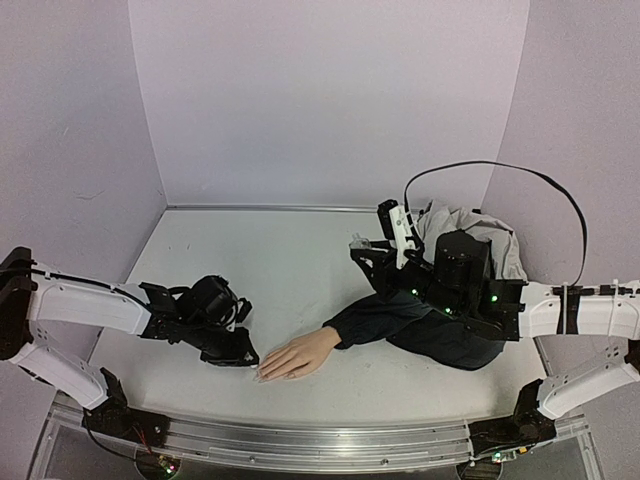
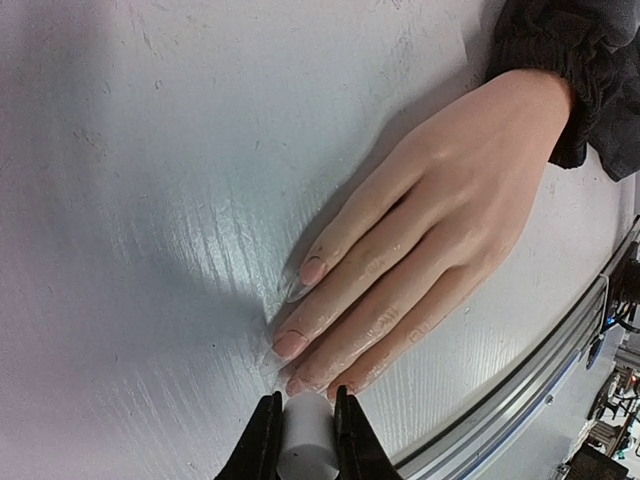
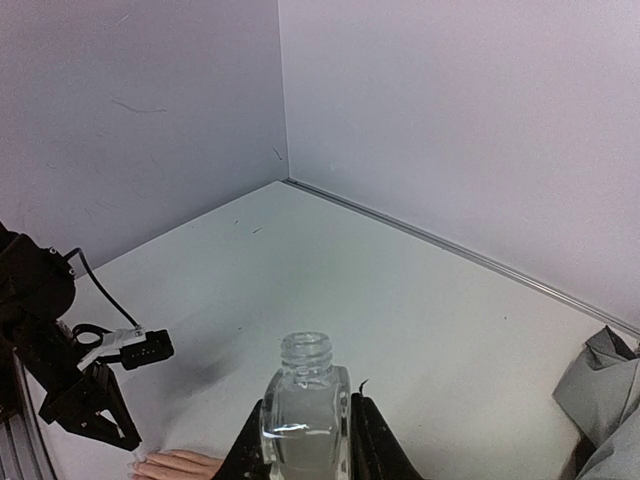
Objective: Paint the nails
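Observation:
A peach mannequin hand [image 1: 300,354] with a dark navy sleeve [image 1: 420,325] lies palm down on the table. Its pale nails [image 2: 291,344] show in the left wrist view, with clear tips on two fingers. My left gripper [image 1: 238,355] is shut on a white cylindrical cap [image 2: 305,440], which sits right at the fingertips; the brush is hidden under it. My right gripper [image 1: 372,250] is shut on a small clear glass bottle [image 3: 305,410], open at the neck and held upright above the table behind the sleeve.
Grey cloth [image 1: 480,240] is bunched at the right behind the right arm. A metal rail [image 1: 300,440] runs along the table's near edge, close to the hand. Lilac walls close the back and sides.

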